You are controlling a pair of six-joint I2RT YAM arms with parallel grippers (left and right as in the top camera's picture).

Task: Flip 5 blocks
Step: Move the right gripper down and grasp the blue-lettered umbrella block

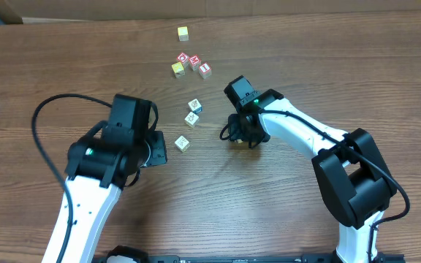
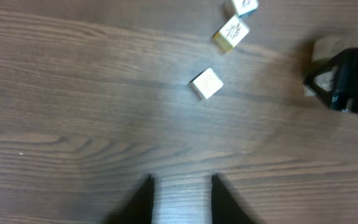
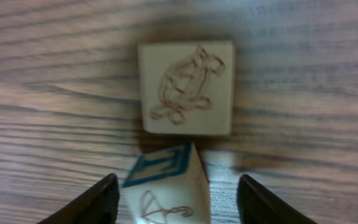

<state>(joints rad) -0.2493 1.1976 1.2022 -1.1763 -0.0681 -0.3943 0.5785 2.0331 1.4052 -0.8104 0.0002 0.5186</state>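
Left end effector (image 2: 182,180): toward the near left corner of the bench (image 1: 305,58); fingers slightly parted, bare wood between them, grasping nothing.
Lone block (image 1: 183,143): pale, flat on the bench just beyond the left end effector, about midway between the side edges; apart from both arms.
Right end effector (image 3: 178,180): mid-bench, right of the lone block; released, one finger on each side of the blue-faced block (image 3: 160,165); a clear gap shows on one side, the other finger just beside it.
Blue-faced block: tilted, blue letter face turned up and away, a line drawing on the face below it.
Turtle block (image 3: 187,87): flat, a turtle-like drawing on top; just beyond the blue-faced block, nearly touching it.
Paired blocks (image 1: 191,117): two pale cubes side by side, farther back than the lone block; the farther one (image 1: 194,106) shows a blue edge.
Red cubes (image 1: 195,61): three, clustered toward the far edge; a yellow cube (image 1: 177,69) sits beside them.
Far yellow cube (image 1: 183,33): alone, closest to the far edge.
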